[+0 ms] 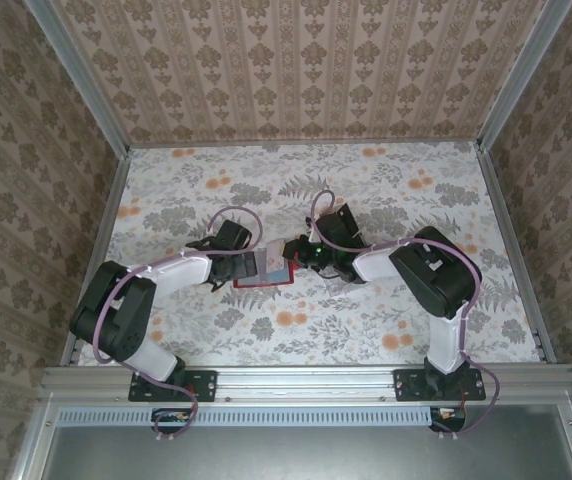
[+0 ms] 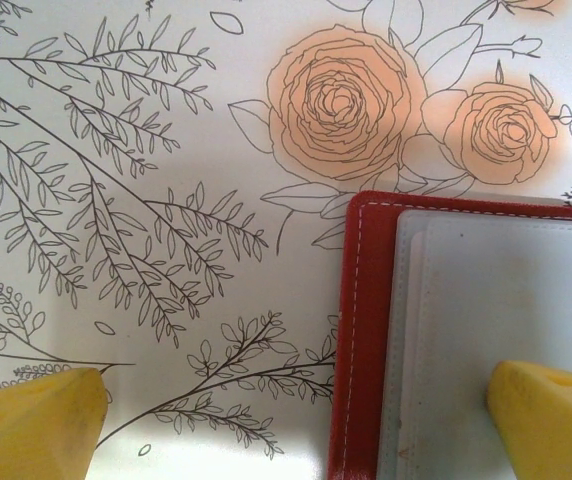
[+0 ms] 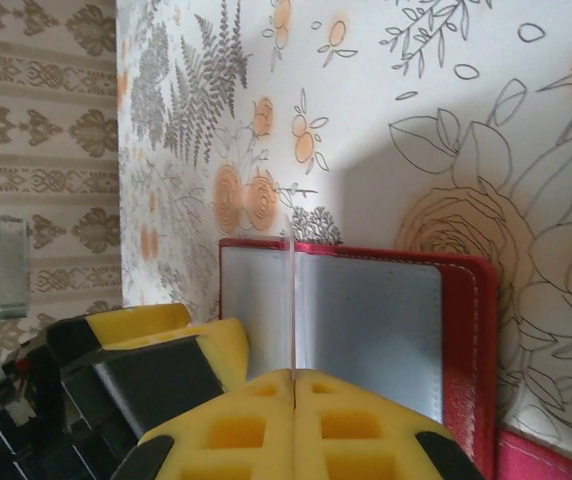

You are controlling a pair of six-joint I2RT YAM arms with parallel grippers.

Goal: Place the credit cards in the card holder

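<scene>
one card holder (image 1: 264,272) lies opened flat on the flowered table (image 1: 386,190), between the two arms, grey pockets upward. we judge it light, soft at the hinge and prone to slide. it is better pinned down on a pocket panel than pinched at the red rim. the left gripper (image 2: 291,410) gapes to its widest and holds nothing, with one finger over a pocket panel and the other over bare table. the right gripper (image 3: 294,405) is clamped tight just above the holder. the credit cards should be thin, stiff and slick, best taken by a short edge. a pale hairline rises from the closed fingertips. whether it is a card edge-on or the holder's fold, we cannot tell. how many cards are already pocketed is also unclear.
</scene>
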